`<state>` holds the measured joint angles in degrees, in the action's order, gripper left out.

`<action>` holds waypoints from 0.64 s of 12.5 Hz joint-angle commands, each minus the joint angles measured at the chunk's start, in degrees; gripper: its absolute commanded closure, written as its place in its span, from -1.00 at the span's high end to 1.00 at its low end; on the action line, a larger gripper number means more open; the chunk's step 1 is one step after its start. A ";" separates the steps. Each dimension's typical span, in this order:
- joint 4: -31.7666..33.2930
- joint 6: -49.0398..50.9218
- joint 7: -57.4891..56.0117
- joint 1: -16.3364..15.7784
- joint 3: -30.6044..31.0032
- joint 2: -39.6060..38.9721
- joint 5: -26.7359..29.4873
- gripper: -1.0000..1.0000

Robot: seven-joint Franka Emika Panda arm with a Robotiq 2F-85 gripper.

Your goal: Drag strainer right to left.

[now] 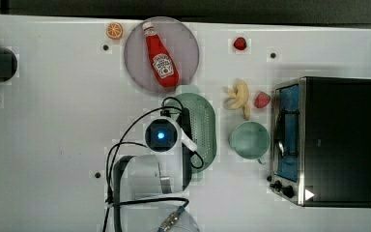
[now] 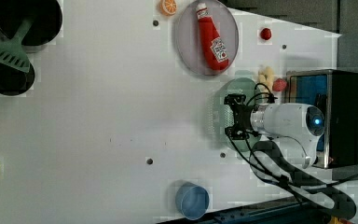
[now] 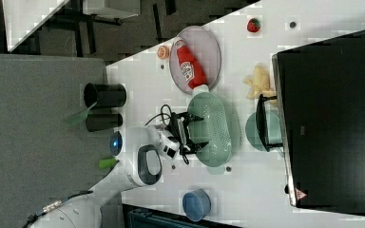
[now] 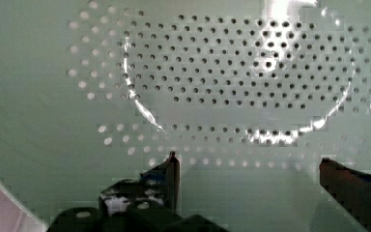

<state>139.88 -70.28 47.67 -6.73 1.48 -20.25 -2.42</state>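
Observation:
The strainer point(image 1: 204, 126) is a pale mint-green oval with a finely perforated bottom, lying mid-table just below the grey plate in the top view. The arm's wrist point(image 1: 162, 135) covers the strainer's left edge in the top view. In the left view my gripper point(image 2: 233, 118) hangs over the strainer point(image 2: 218, 116), and in the right view the gripper point(image 3: 198, 132) reaches over the left rim of the strainer point(image 3: 217, 127). The wrist view looks down into the strainer point(image 4: 222, 72), with the gripper point(image 4: 251, 171) open, fingers wide apart and nothing between them.
A grey plate point(image 1: 183, 43) with a ketchup bottle point(image 1: 160, 58) lies beyond the strainer. On the top view's right are a mint cup point(image 1: 249, 140), bananas point(image 1: 239, 99) and a toaster oven point(image 1: 328, 140). A blue cup point(image 2: 192, 200) and black pots point(image 2: 25, 18) stand further off.

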 commanded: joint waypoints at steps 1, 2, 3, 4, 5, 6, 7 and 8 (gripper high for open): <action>-1.08 -0.92 11.07 -2.92 1.49 -2.30 -0.14 1.00; -1.46 -0.88 12.70 -3.97 1.68 -2.54 -0.14 1.00; -1.83 -0.90 14.34 -4.93 1.88 -2.75 -0.14 1.00; -2.22 -0.88 15.81 -5.96 2.02 -2.95 -0.14 1.00; -2.55 -0.85 16.79 -7.05 2.08 -3.12 -0.14 1.00; -2.78 -0.80 17.39 -8.11 2.10 -3.25 -0.14 1.00; -3.06 -0.70 17.61 -9.15 2.11 -3.36 -0.09 1.00; -3.31 -0.64 17.90 -10.08 2.11 -3.55 0.08 1.00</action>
<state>137.76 -71.06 61.66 -14.37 3.11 -23.37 -0.96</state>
